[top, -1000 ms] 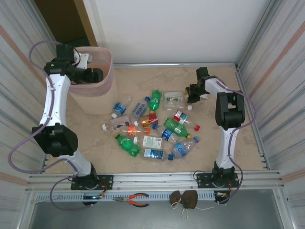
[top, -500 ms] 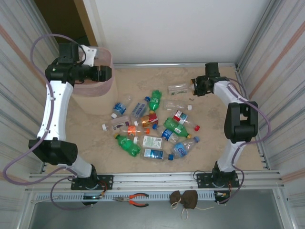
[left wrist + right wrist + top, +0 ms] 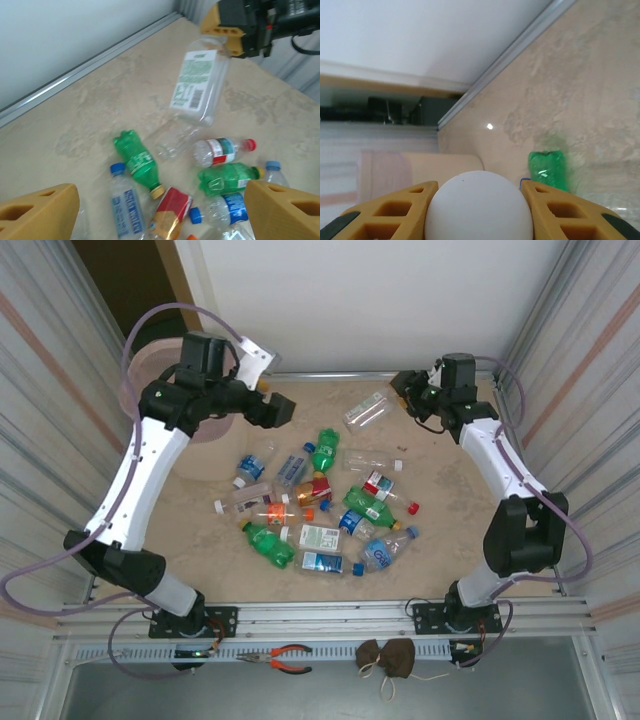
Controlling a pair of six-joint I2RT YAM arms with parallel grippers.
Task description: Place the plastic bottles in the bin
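Observation:
My right gripper (image 3: 405,390) is shut on the white cap (image 3: 475,207) of a clear bottle (image 3: 367,412) and holds it off the table at the back. In the left wrist view this bottle (image 3: 200,85) hangs slanted, its green-and-white label showing, below the right gripper (image 3: 232,25). My left gripper (image 3: 275,408) is open and holds nothing, hovering over the back left of the pile of plastic bottles (image 3: 320,505). Between its fingers (image 3: 40,212) lie a green bottle (image 3: 135,160) and a blue-capped one (image 3: 125,210). The pink bin (image 3: 205,432) stands back left, partly behind the left arm.
A red-capped bottle lies at the right of the pile. Corrugated metal walls close both sides, and a rail runs along the back edge. Orange-handled pliers (image 3: 285,658) and a brown pouch (image 3: 388,658) rest on the near ledge. The bin's wall (image 3: 420,167) faces the right wrist camera.
My left arm swung from above the bin to the right, toward the pile, and its jaws widened. My right arm lifted the clear bottle off the table and carried it toward the back.

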